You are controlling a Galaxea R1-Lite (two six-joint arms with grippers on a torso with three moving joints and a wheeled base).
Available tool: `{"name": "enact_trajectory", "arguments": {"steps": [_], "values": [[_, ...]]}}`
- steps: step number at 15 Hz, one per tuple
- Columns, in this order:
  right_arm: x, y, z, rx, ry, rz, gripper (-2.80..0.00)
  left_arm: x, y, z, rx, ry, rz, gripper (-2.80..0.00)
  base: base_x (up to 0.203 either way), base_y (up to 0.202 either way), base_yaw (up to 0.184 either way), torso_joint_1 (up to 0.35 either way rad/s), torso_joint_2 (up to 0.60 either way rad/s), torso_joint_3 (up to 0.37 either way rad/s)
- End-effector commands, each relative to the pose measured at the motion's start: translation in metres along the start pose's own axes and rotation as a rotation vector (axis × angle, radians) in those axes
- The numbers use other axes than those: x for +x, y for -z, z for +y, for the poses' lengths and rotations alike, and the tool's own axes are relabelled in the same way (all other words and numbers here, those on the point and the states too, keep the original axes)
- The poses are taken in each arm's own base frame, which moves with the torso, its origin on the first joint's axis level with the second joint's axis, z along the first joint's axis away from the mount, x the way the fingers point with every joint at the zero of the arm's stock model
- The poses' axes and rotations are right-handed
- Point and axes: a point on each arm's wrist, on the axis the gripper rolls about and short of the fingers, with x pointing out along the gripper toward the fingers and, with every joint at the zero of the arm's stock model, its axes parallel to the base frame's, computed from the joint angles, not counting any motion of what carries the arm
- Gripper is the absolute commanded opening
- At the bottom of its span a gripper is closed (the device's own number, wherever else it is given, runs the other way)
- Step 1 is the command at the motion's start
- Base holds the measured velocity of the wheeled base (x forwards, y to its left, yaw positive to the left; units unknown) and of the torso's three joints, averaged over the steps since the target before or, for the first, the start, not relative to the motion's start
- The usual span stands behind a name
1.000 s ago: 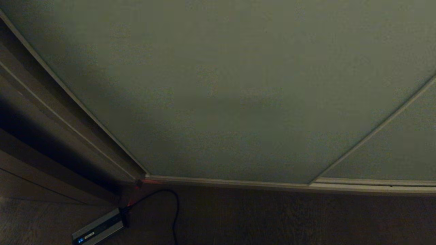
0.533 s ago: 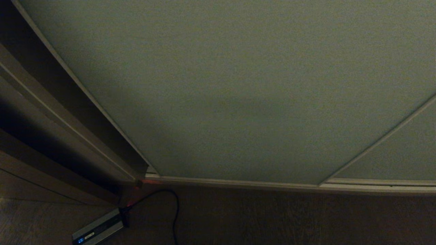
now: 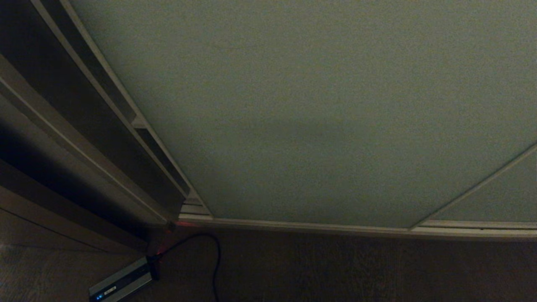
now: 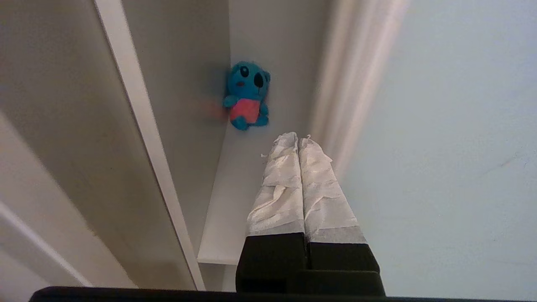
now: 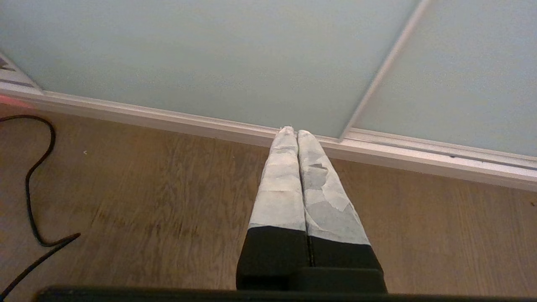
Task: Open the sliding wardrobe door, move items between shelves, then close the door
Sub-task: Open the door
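While left gripper nears door, plush toy sits beyond.

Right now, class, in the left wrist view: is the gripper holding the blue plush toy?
No. The left gripper is shut with nothing between its fingers, and the blue plush toy sits apart from it on the shelf.

From my remote station I can read no text: the flat grey box on the floor carries a pale label, but its lettering is too small to make out.
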Motion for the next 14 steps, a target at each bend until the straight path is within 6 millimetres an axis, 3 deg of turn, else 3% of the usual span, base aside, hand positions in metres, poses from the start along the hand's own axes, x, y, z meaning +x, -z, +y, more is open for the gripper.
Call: {"name": "enact_trajectory", "arguments": {"steps": [1, 5, 10, 14], "values": [[0.0, 0.001, 0.0, -0.001, -0.001, 0.003, -2.8, -0.014, -0.01, -0.002, -0.002, -0.001, -0.032, -2.8, 0.0, 0.0, 0.0, 0.0, 0.0, 0.0], [0.0, 0.001, 0.0, -0.001, -0.001, 0.003, -2.8, -0.003, -0.001, 0.0, -0.008, -0.015, 0.005, -2.8, 0.0, 0.0, 0.0, 0.0, 0.0, 0.0], [0.0, 0.001, 0.0, -0.001, -0.001, 0.003, -2.8, 0.036, 0.021, 0.004, -0.016, -0.008, 0.076, -2.8, 0.0, 0.0, 0.0, 0.0, 0.0, 0.0], [0.0, 0.001, 0.0, -0.001, -0.001, 0.003, -2.8, 0.054, 0.031, -0.01, -0.038, 0.063, 0.104, -2.8, 0.0, 0.0, 0.0, 0.0, 0.0, 0.0]]}}
